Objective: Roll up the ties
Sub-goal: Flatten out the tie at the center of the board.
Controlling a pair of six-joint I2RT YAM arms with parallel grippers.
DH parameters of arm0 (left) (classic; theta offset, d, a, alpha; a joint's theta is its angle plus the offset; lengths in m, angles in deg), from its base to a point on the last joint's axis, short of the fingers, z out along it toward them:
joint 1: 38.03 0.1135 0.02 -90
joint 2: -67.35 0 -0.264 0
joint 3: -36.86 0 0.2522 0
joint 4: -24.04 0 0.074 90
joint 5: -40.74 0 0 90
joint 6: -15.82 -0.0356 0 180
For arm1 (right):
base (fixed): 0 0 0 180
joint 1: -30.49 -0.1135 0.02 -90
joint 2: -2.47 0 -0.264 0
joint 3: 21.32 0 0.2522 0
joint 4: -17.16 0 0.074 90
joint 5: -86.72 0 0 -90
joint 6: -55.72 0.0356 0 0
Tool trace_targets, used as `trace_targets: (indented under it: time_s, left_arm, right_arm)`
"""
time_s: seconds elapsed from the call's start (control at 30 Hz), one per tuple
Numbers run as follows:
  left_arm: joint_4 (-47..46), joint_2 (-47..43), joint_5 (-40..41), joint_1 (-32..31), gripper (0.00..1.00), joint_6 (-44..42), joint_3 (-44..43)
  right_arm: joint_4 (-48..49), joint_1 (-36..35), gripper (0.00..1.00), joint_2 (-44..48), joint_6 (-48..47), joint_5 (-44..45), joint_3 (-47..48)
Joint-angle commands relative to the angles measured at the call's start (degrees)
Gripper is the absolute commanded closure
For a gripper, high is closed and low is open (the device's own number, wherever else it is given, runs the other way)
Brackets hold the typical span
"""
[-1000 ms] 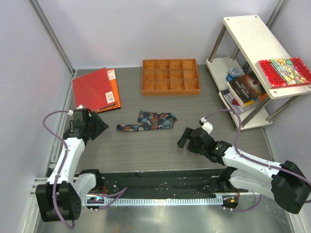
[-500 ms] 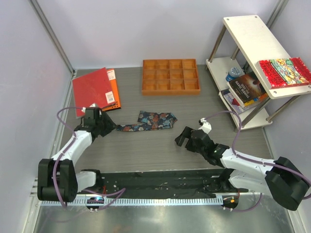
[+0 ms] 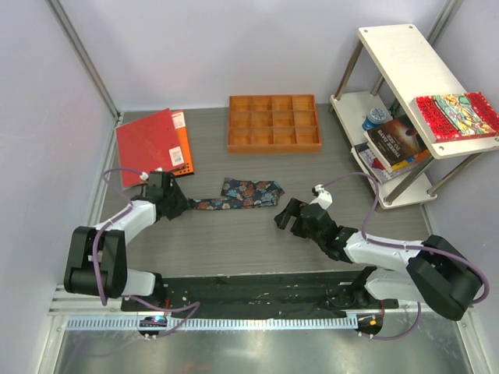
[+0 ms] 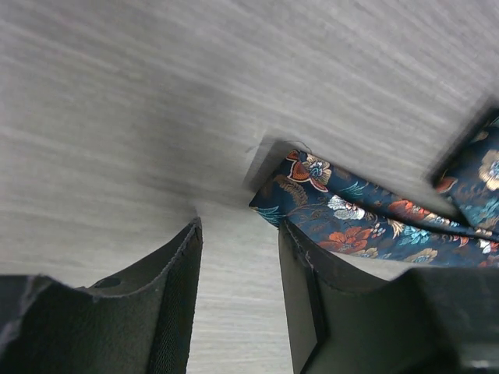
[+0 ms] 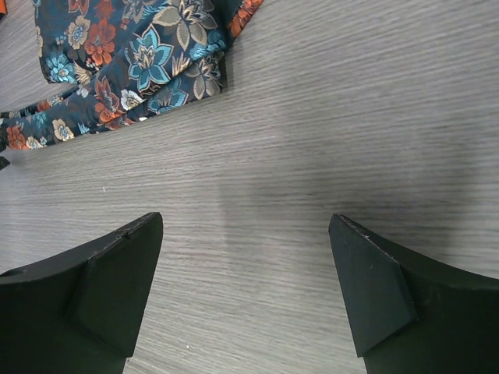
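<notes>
1. Top external view: tie (image 3: pixel 245 193), dark navy with a floral pattern, is laid flat near the middle of the grey counter (image 3: pixel 234 249), wide end to the right, narrow end to the left.
2. Left tool (image 3: pixel 178 204) is placed at the tie's narrow end; contact cannot be judged from above.
3. Right tool (image 3: pixel 284 219) is set near the wide end, on its near right side, apart from the fabric.
4. Left wrist view: fingers (image 4: pixel 168 304) are seen parted by a modest gap, with bare counter between them. The narrow tip is found just beyond one finger, outside the gap. Nothing is gripped.
5. Right wrist view: fingers (image 5: pixel 101 288) are spread wide, with only counter between them. The wide end is seen beyond them at upper left, clear of both.
6. Recorded from above only: red notebook (image 3: pixel 146 142) at far left, wooden compartment tray (image 3: pixel 273 123) at the far edge, white shelf (image 3: pixel 398 58) with books at right.
</notes>
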State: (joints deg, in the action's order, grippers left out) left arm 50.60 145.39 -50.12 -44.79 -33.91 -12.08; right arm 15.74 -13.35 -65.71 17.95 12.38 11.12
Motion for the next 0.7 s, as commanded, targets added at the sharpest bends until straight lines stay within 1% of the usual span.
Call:
trace_targets:
  time_s: [0.0, 0.17, 0.37, 0.53, 0.67]
  left_arm:
    - [-3.6, 1.9, 2.2, -0.4, 0.55, -0.7, -2.4]
    - [-3.9, 1.8, 2.6, -0.9, 0.52, -1.3, -2.8]
    - [-3.9, -1.8, 3.7, -1.2, 0.50, -1.8, -2.6]
    - [-3.2, 1.6, 3.9, -1.2, 0.51, -2.0, -4.0]
    - [-5.0, 4.9, 3.0, -1.4, 0.53, -1.7, -4.3]
  right_arm:
    - [-6.5, -0.3, 0.06, -3.4, -1.2, -1.4, -1.2]
    - [-5.9, -0.2, 0.06, -4.3, -1.8, -2.1, -0.8]
    - [-5.5, -0.3, 0.06, -5.5, -2.3, -2.7, -0.5]
    - [-5.4, -0.2, 0.06, -6.9, -2.8, -3.3, 0.4]
    - [-5.6, -0.2, 0.06, -7.6, -3.0, -3.7, 0.7]
